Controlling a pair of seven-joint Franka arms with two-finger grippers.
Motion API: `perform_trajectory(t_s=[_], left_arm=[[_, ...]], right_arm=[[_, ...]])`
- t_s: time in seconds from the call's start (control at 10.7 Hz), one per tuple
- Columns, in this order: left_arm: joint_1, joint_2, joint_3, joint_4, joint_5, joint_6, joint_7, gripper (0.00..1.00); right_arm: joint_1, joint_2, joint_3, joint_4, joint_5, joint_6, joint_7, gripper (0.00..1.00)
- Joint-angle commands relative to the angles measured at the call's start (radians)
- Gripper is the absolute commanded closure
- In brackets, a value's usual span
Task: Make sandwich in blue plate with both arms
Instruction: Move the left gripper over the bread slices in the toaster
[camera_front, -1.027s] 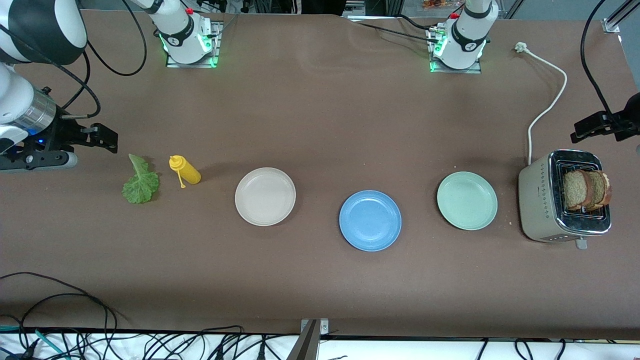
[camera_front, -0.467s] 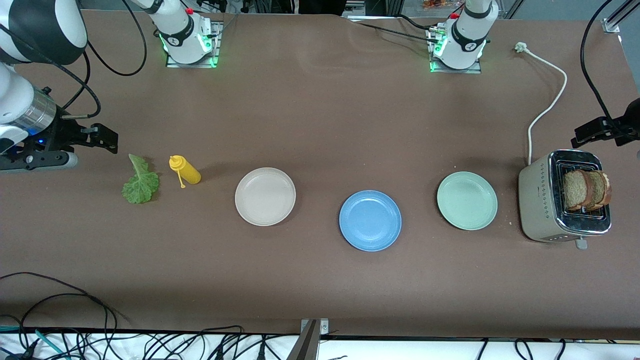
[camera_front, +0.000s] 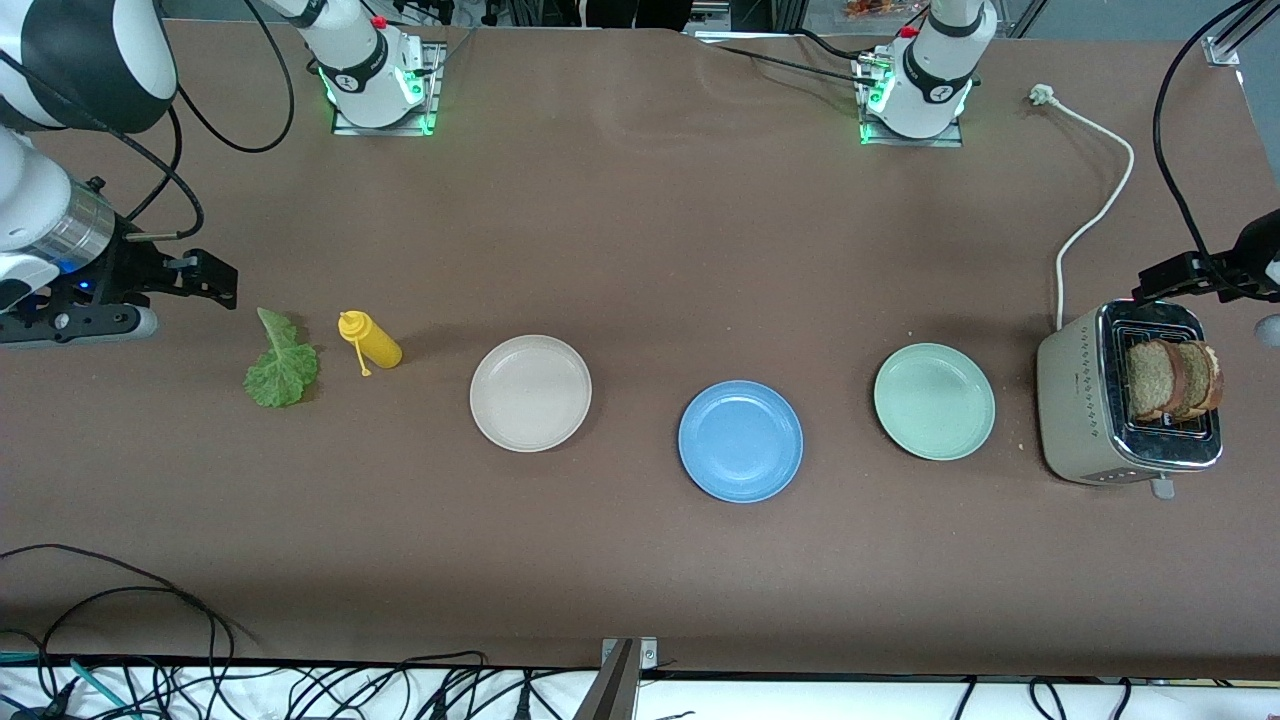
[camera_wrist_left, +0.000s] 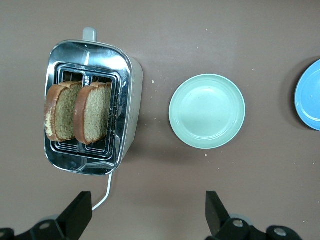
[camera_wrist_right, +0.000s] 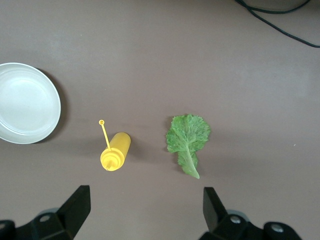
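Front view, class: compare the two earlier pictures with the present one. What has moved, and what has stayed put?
The left gripper has crept toward the toaster, now hanging over its farther edge, open and empty. The right gripper barely shifted, waiting near the lettuce leaf. Bread slices, blue plate and the rest stayed as they were.

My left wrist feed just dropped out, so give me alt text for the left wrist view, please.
Two brown bread slices stand upright in the slots of a silver toaster on a brown table. Beside the toaster lies an empty green plate, and the edge of the blue plate shows past it. The left gripper hangs open above the table, holding nothing.
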Motion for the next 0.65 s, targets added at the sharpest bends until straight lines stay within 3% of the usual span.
perform_trajectory(t_s=[0.0, 0.56], left_arm=[[0.023, 0.021, -0.003, -0.002, 0.019, 0.01, 0.006, 0.0], [0.06, 0.087, -0.003, 0.005, 0.021, 0.01, 0.009, 0.0]], right_arm=[[0.003, -0.001, 0.001, 0.003, -0.007, 0.004, 0.002, 0.0], [0.003, -0.001, 0.001, 0.002, -0.007, 0.004, 0.002, 0.0]])
